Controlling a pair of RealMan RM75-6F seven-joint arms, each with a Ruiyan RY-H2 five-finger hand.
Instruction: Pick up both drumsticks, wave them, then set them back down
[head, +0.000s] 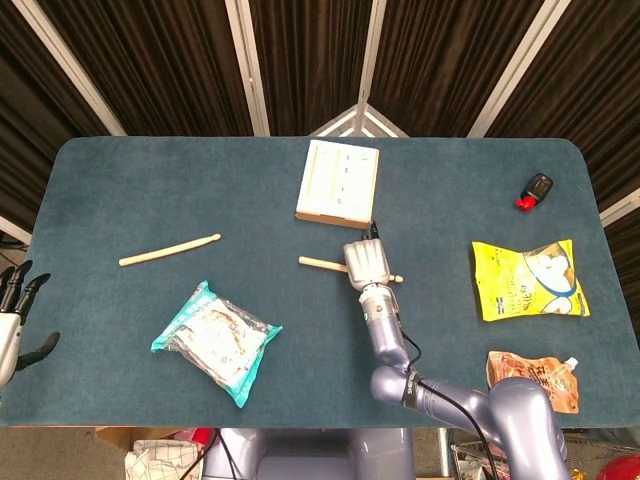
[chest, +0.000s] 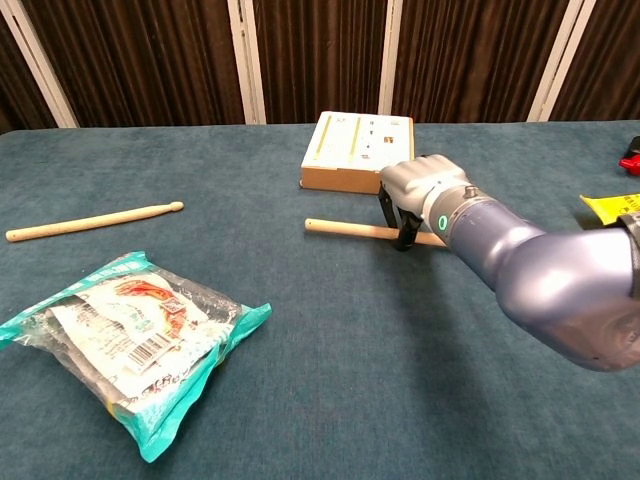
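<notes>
a: drumsticks first. where are they?

b: one pale wooden drumstick (chest: 345, 230) lies near the middle of the blue-carpeted desk (head: 450, 180), just in front of the flat white and tan box (head: 338, 181). the second pale wooden drumstick (head: 169, 250) lies well apart to the left, beyond the clear and teal snack bag (head: 215, 341), untouched.

a: and the hands?

b: the right hand (chest: 420, 195) has its fingers curled down around the middle stick, clasping it a little right of its middle. i can't tell if the stick is off the desk yet. the left hand (head: 15, 318) hangs off the desk's left edge, fingers spread, holding nothing.

a: risks?

b: the hold sits a little off the middle, so i'd judge the longer free end could droop or twist out on the lift, more so once waving starts. a swing could also clip the box, which is close behind.
</notes>
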